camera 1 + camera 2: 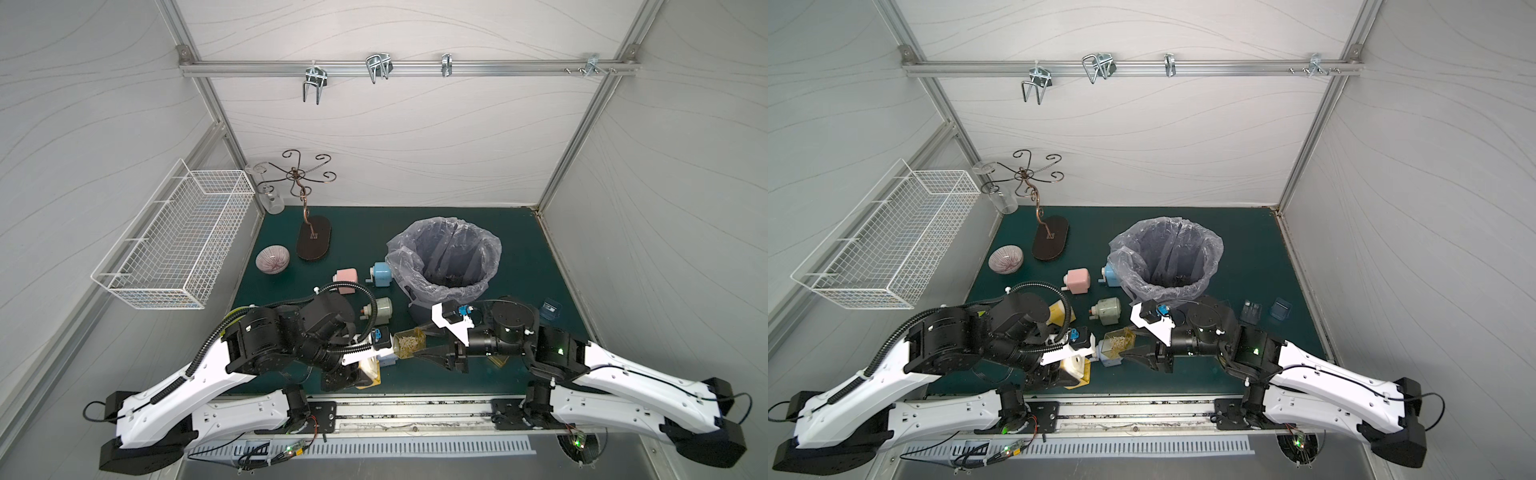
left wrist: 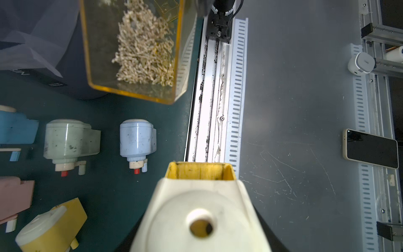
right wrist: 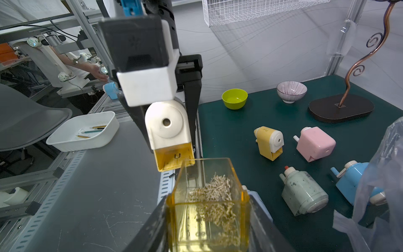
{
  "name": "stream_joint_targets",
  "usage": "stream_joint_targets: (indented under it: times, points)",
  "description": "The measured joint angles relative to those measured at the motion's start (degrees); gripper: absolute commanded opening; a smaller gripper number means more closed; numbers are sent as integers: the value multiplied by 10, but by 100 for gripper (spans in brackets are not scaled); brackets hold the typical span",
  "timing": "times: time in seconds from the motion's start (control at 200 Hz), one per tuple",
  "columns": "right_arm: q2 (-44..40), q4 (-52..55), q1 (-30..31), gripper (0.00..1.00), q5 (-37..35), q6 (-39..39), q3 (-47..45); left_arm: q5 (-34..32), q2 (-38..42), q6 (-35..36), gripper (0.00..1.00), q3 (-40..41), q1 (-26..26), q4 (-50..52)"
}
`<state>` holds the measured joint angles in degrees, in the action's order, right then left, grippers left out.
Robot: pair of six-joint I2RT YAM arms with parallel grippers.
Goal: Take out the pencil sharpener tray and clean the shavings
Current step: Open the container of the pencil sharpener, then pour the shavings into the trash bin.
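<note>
Fingers of the left gripper (image 3: 172, 139) are clamped on the two sides of a cream-and-yellow pencil sharpener (image 3: 166, 122). The sharpener's body fills the gap between them, and its empty yellow tray slot sticks out past the fingertips.

The right gripper (image 3: 207, 203) is closed on a clear amber tray (image 3: 239, 209), one black finger pressed to each long wall. Most of the tray reaches out beyond the fingertips towards the left gripper. Inside it lie the shavings (image 3: 216, 192), a loose heap of pale tan curls gathered in the part beyond the fingertips. The tray is held clear of the green mat (image 1: 519, 257). In the left wrist view it stands near the sharpener's open slot but apart from it.

Both arms reach in from the front rail and bend inward, so the two grippers face each other over the front middle of the mat in both top views. The right wrist lies about level. The left gripper tilts down, with the sharpener's slot towards the tray.

Behind the right fingers stands a lined trash bin (image 1: 490, 249). Beyond the left fingers, a pale green sharpener (image 2: 69, 141) and a light blue sharpener (image 2: 137, 139) lie on the mat.
</note>
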<state>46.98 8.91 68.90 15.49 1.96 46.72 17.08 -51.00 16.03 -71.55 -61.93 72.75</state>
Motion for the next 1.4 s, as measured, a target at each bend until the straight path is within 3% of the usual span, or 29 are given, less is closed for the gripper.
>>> stream_joint_targets:
  times: [0.185,0.315,0.52,0.735,0.866,1.111,1.401]
  points:
    - [-10,25,0,0,-47,0,12,-10,11,1,0,0,0,3]
    - [13,80,-12,0,-115,17,89,-25,6,4,0,4,0,8]
    - [108,198,-140,0,-149,116,286,-44,-4,6,0,25,0,10]
    - [161,269,-370,0,-5,330,333,-72,22,11,0,36,0,11]
    - [191,269,-464,0,104,472,322,-92,38,18,0,53,0,12]
    - [207,230,-503,0,237,724,298,-121,47,32,0,95,0,15]
    - [211,192,-506,0,312,880,302,-141,67,43,0,131,0,12]
